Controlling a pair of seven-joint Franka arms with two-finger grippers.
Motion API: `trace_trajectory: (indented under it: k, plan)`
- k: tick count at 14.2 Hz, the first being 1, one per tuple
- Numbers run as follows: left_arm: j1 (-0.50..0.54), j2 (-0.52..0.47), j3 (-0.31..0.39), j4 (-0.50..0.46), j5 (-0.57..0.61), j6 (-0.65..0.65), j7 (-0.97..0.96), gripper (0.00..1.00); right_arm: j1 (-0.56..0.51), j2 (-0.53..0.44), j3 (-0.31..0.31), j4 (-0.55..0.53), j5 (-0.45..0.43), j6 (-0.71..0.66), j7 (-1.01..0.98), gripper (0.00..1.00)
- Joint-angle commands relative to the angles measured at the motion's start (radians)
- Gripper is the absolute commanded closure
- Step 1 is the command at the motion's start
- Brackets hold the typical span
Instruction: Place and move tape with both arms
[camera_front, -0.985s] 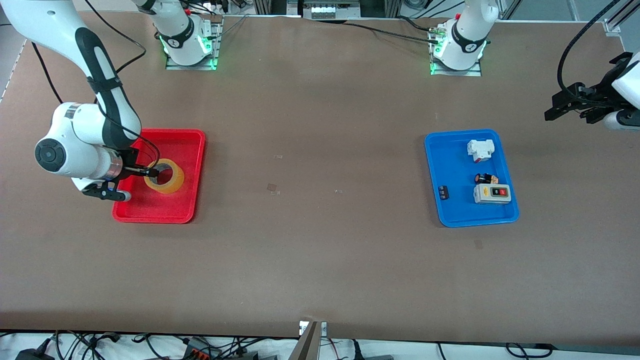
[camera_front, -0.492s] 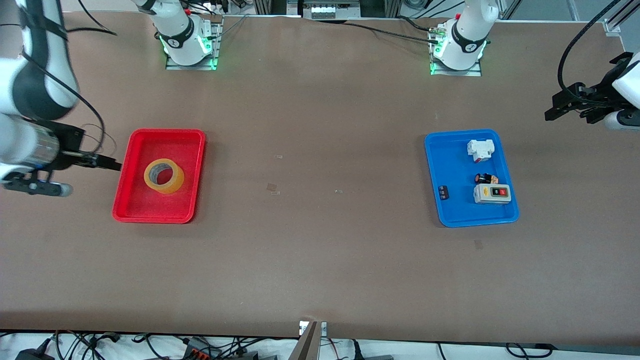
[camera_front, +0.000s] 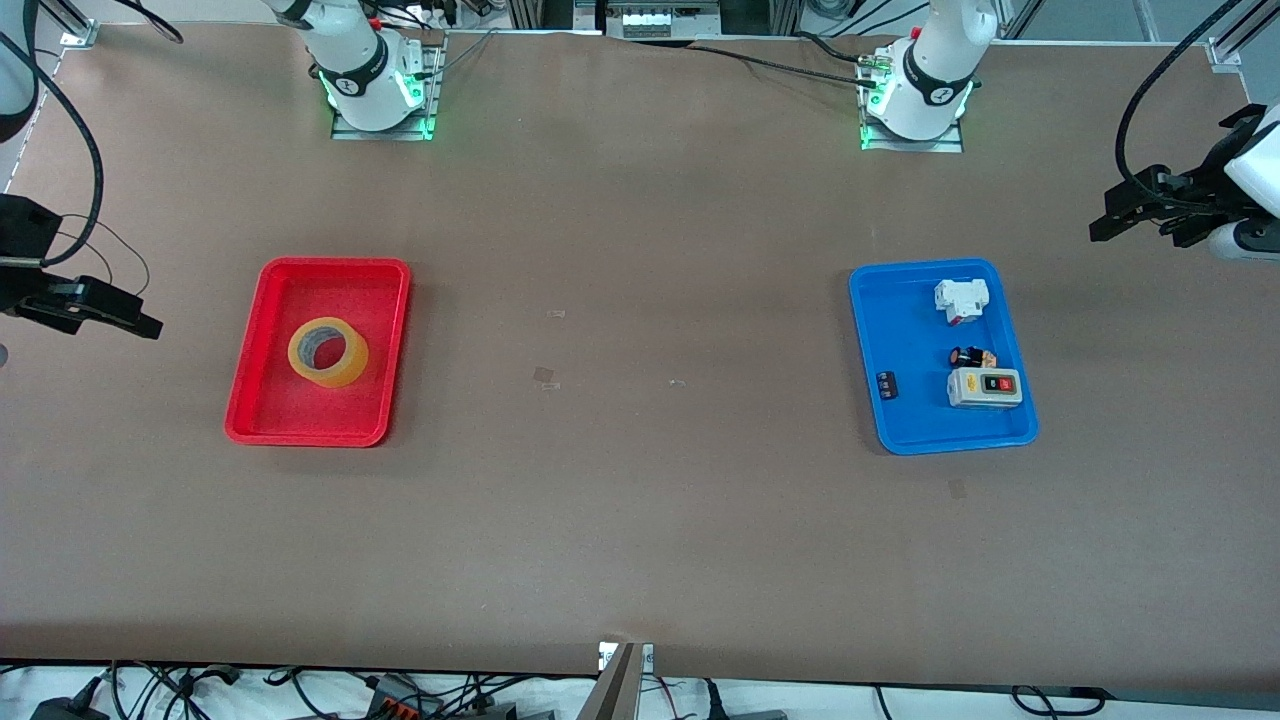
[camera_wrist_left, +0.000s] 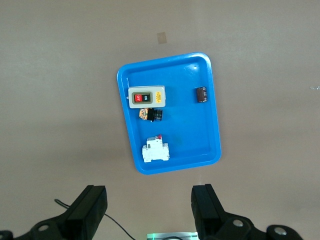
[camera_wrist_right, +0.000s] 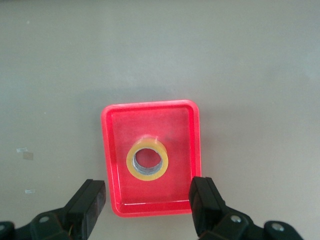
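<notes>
Tape (camera_front: 328, 352) is lying flat in the red tray (camera_front: 262, 335) | right gripper (camera_wrist_right: 149, 206) is hanging wide-jawed above the bench beside the tray | left gripper (camera_wrist_left: 149, 209) is waiting, jaws wide, above the blue tray (camera_wrist_left: 210, 120) | risk: an off-centre descent is likely clipping the tray rim.

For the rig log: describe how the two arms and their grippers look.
Both arms are glossy white with dark-grey bands near their bases, which sit on metal plates lit green. The left arm and right arm trail black cables. The left gripper and right gripper are matte black, each with two blocky, flat fingers. No readable markings show on the grippers.
</notes>
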Motion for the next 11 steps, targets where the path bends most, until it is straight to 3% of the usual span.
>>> trace_trajectory:
  k: [1, 5, 11]
  plan:
    - [-0.002, -0.005, 0.004, 0.003, -0.013, -0.001, -0.007, 0.0, 0.004, 0.026, -0.005, 0.043, 0.004, -0.012, -0.01, 0.0]
    - [-0.002, -0.004, 0.004, 0.002, -0.013, -0.001, -0.007, 0.0, 0.004, -0.018, 0.001, -0.014, -0.004, 0.005, -0.01, 0.0]
    - [-0.002, -0.004, 0.003, -0.001, -0.013, -0.001, -0.007, 0.0, 0.003, -0.266, 0.001, -0.409, -0.001, 0.218, -0.052, 0.0]
